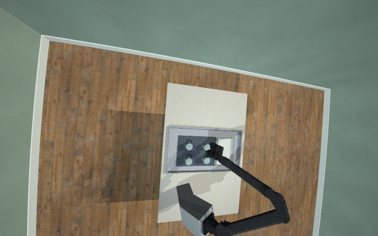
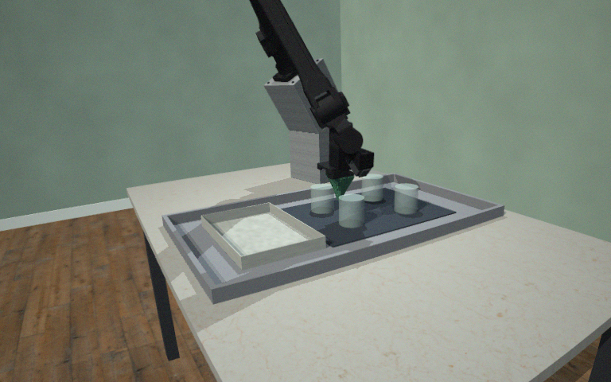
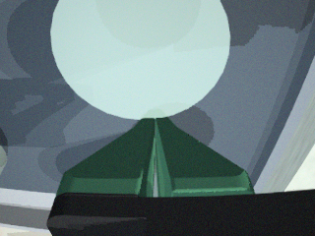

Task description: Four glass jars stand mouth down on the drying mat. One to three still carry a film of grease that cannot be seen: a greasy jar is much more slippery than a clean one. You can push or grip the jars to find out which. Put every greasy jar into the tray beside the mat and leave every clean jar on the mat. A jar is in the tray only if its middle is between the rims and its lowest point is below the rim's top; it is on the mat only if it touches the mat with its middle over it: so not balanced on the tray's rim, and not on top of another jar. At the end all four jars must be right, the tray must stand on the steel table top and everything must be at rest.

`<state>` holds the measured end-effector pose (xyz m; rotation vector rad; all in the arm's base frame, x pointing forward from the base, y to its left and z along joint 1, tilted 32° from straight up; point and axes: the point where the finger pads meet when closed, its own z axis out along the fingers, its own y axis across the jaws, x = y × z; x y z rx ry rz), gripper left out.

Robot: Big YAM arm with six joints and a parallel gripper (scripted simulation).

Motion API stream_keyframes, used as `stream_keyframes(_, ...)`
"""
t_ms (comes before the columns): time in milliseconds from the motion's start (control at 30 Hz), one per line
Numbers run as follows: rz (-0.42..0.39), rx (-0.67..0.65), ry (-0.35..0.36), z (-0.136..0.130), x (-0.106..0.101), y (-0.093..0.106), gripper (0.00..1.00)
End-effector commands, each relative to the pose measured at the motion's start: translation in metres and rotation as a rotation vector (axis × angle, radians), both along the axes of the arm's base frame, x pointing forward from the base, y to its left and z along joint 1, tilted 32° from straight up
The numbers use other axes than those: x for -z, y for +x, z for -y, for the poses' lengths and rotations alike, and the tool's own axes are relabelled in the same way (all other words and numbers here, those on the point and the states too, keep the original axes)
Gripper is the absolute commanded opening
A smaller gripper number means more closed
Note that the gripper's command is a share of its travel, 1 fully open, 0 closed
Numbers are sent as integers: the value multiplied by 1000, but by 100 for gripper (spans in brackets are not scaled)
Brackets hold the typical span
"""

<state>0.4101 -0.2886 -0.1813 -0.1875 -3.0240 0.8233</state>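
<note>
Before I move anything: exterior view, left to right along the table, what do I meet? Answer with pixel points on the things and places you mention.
White-floored tray (image 2: 283, 259), back left jar (image 1: 206, 160) (image 2: 321, 204), front left jar (image 1: 206, 146) (image 2: 351, 212), back right jar (image 1: 188, 160) (image 2: 372, 189), front right jar (image 1: 189, 146) (image 2: 406, 200). End effector left out: it overlaps their span.
</note>
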Motion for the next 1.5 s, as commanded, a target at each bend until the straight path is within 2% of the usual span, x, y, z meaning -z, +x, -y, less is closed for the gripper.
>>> stream_keyframes(0, 86, -18, -26, 6, -5, 51, 0)
stream_keyframes(1467, 86, -18, -26, 7, -5, 56, 0)
